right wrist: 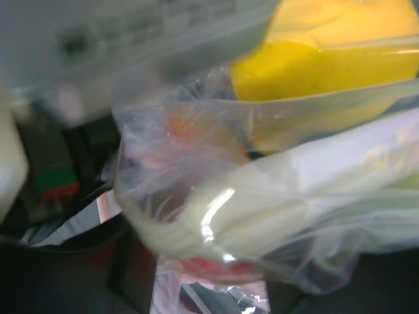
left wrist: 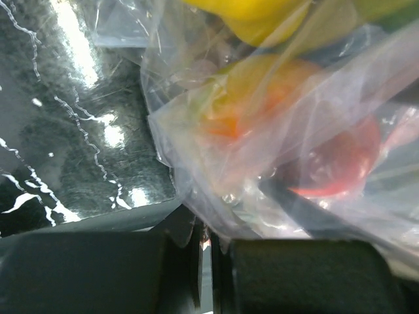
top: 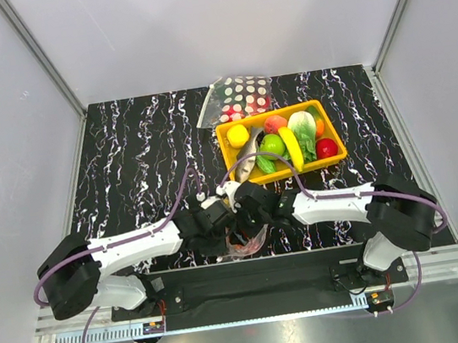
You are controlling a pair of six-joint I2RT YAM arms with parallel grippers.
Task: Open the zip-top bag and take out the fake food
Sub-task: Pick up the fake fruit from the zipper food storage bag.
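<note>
Step in hand looks like opening, not unloading: both arms meet at the lower centre of the top view, with the zip-top bag (top: 252, 241) bunched between them at the near edge of the bench (top: 124, 152). Left tool (left wrist: 206, 261) is clenched, fingers almost together at the bottom of its wrist view, with a fold of bag film running down into the slit between them, so I read it as pinching the bag edge. Right tool (top: 262, 209) is up against the bag from the other side. Its wrist view is blurred and full of plastic, so I can't tell if it's gripping or released. The fake food (left wrist: 262, 91) is inside the film: an orange-yellow piece at upper centre of the left wrist view and a red piece (left wrist: 340, 167) at right. The right wrist view shows yellow at upper right and a pale piece at centre. There's a pinkish strip at the bottom of that view, probably the zip, but I can't tell if it's parted. Other toy fruit sits in the yellow tray (top: 256, 117) at upper centre-right of the top view, with the polka-dot bag (top: 240, 95) behind it. Neither is part of this job. Next move, as I see it: right tool needs a firm pinch on the opposite lip, then pull the two lips apart. The film is slippery and bunched, so there's a risk of grabbing both layers, or of the bag sliding off the near edge.
</note>
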